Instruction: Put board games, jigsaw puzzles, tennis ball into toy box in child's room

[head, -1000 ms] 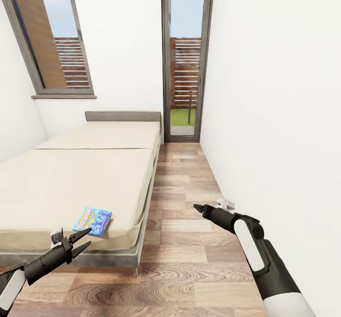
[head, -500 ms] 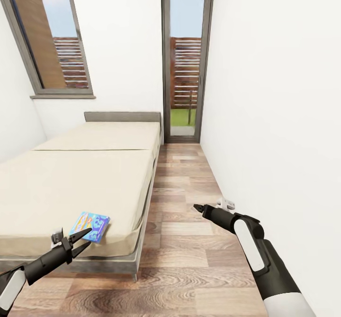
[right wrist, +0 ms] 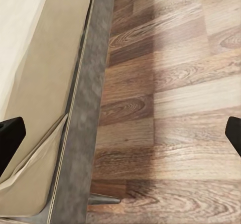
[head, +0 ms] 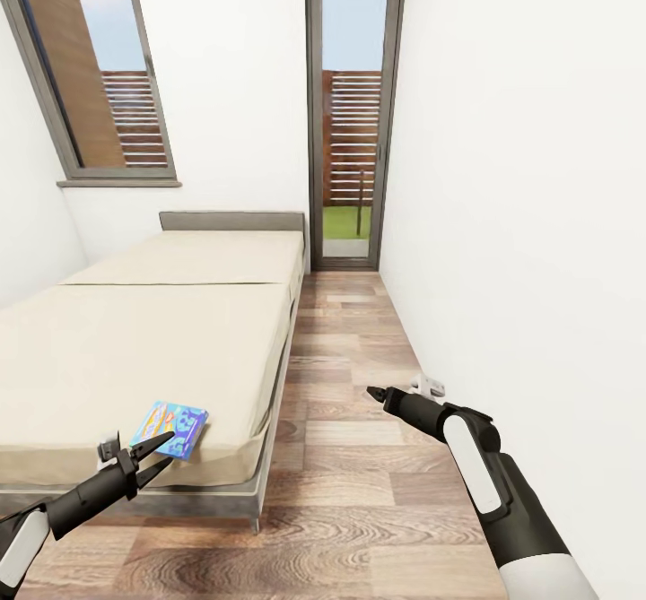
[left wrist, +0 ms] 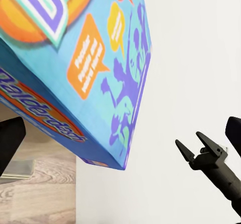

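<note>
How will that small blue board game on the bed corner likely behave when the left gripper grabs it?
The blue board game looks like a flat, rigid box with crisp edges, so it should probably stay stiff. It lies near the edge of the soft mattress, so a push may slide it off. The open left gripper likely must pinch its thin edge.

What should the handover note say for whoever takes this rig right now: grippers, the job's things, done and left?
Left gripper: open, empty, hovering at the near edge of the small blue printed board game box.
Right gripper: open, empty, held over the wood-plank floor.
The box lies flat on the low beige-mattressed bed, near its front corner.
Done: nothing visibly packed.
Left: grasp this game and carry it to the toy box.
</note>
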{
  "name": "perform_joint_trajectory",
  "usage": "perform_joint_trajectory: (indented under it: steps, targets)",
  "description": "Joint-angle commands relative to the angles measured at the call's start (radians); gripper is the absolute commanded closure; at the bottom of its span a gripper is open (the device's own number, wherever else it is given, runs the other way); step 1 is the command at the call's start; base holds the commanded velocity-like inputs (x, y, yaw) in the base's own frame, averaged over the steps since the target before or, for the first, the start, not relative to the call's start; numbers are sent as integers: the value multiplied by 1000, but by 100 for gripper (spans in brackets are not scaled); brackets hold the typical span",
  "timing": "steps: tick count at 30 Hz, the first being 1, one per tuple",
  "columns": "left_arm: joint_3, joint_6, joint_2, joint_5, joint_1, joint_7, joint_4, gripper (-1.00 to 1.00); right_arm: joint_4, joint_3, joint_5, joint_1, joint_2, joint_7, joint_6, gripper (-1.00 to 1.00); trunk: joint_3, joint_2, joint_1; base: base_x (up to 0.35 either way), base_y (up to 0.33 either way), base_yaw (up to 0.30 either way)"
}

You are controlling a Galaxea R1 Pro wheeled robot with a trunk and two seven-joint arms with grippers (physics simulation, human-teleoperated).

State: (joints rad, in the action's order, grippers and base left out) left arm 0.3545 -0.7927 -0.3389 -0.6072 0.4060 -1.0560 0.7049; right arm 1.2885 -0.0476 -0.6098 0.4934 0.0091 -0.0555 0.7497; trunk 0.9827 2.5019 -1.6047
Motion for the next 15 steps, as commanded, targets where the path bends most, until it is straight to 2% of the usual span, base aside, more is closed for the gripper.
perform_joint_trajectory:
  steps: [1,15]
  targets:
    - [0,-6,0,-3,0,-1,0,-100,1,0,-7,1,0,-6,4,-100,1,0,0,0,0,0]
    - [0,-6,0,-3,0,-1,0,-100,1,0,-7,1,0,-5,4,-100,1,0,0,0,0,0]
